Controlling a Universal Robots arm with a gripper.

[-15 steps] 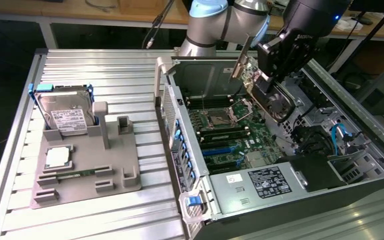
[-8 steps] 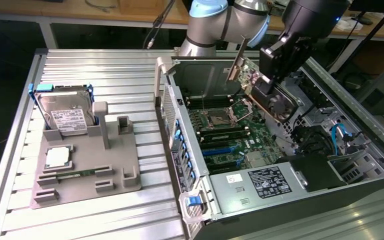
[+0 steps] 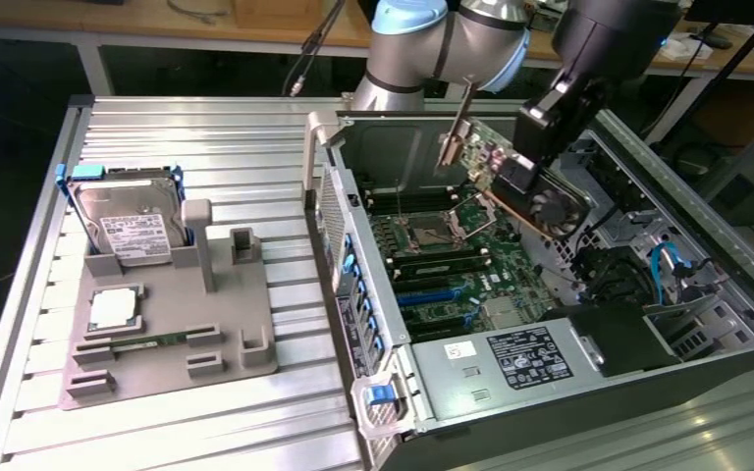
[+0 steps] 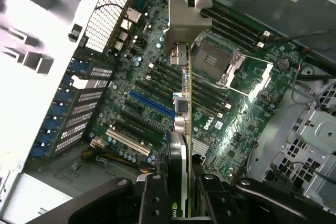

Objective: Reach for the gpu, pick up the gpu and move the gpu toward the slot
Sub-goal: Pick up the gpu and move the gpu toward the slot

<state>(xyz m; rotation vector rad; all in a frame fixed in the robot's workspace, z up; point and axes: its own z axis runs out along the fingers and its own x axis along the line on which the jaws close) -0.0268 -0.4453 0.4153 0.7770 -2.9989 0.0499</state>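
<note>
— Where is the gpu, and how is it gripped?

— The gpu (image 3: 545, 204), a flat green circuit card with a round black fan, a copper pipe and a silver end bracket, is clamped on edge by the black gripper (image 4: 181, 182). The gripper is closed narrowly against the card's two faces. The card is held in the air inside the open grey metal computer case (image 3: 391, 137), above the green motherboard (image 4: 247, 114).

— Which way is it pointed?

— In the exterior view its long axis is seen sloping from the silver bracket, high at the exterior view's left, down to the fan end at the right. In the wrist view it is seen edge-on as a thin slab, with the bracket end farthest from the gripper, near the silver processor socket (image 4: 215, 64).

— Can any writing be read?

— "DELL" is printed in white on the motherboard. White labels are carried by the silver hard drive (image 3: 129, 226), standing in a grey holder (image 3: 220, 343) on the ribbed metal tabletop (image 3: 193, 128), and by the grey power supply (image 3: 521, 358); their text cannot be made out.
</note>
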